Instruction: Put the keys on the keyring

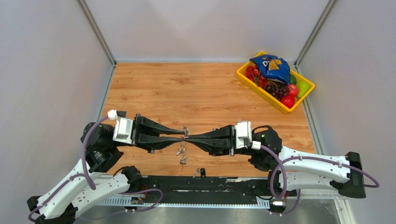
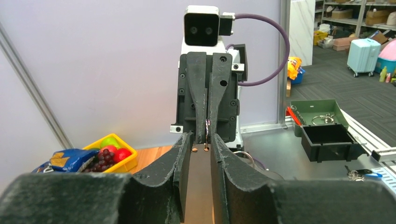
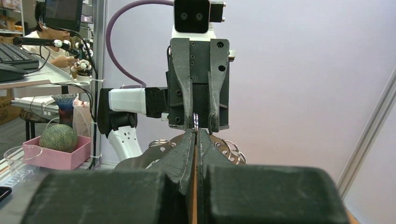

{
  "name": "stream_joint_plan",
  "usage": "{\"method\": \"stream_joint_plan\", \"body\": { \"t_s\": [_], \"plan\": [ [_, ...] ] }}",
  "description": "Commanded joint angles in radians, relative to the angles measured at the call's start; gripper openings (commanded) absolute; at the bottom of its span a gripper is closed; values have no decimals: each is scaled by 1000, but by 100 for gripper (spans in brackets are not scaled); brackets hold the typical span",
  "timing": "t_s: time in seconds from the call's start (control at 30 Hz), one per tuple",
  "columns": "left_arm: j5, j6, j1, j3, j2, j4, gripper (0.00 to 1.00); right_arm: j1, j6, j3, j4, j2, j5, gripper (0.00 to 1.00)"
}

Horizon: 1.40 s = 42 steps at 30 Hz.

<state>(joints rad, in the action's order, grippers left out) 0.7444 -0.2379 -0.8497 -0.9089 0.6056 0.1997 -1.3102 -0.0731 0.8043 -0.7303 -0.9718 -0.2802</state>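
Observation:
My two grippers meet tip to tip above the wooden table (image 1: 205,93). My right gripper (image 1: 189,136) is shut on the keyring (image 2: 206,132), a thin silver ring seen edge-on between its fingertips; the ring also shows in the right wrist view (image 3: 195,122). My left gripper (image 1: 181,134) has its jaws a narrow gap apart, and a flat dull metal key with two small holes (image 2: 200,161) fills that gap. Small keys (image 1: 181,150) hang below the meeting point. Flat metal pieces with holes and small rings (image 3: 227,148) show on both sides of my right fingers.
A yellow basket (image 1: 245,77) with fruit and a blue snack bag (image 1: 271,67) stands at the far right corner. Another small key (image 1: 200,171) lies at the near table edge. Grey walls enclose the table on three sides.

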Motion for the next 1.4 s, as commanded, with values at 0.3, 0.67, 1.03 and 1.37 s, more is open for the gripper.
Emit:
{"method": "stream_joint_plan", "body": {
  "t_s": [0.3,0.67,1.03,1.37],
  "plan": [
    [54,-25,-3,-14,38,7,0,-18,-37,22,-92,2,40,0],
    [-111,50,-2,-92,49,-178,0,-21,-58,63,196,70,106,12],
    [-245,152,-3,-141,50,-366,0,-20,-25,26,566,266,340,48],
    [-409,265,-3,-130,39,-518,0,-20,188,18,926,232,539,62]
  ]
}}
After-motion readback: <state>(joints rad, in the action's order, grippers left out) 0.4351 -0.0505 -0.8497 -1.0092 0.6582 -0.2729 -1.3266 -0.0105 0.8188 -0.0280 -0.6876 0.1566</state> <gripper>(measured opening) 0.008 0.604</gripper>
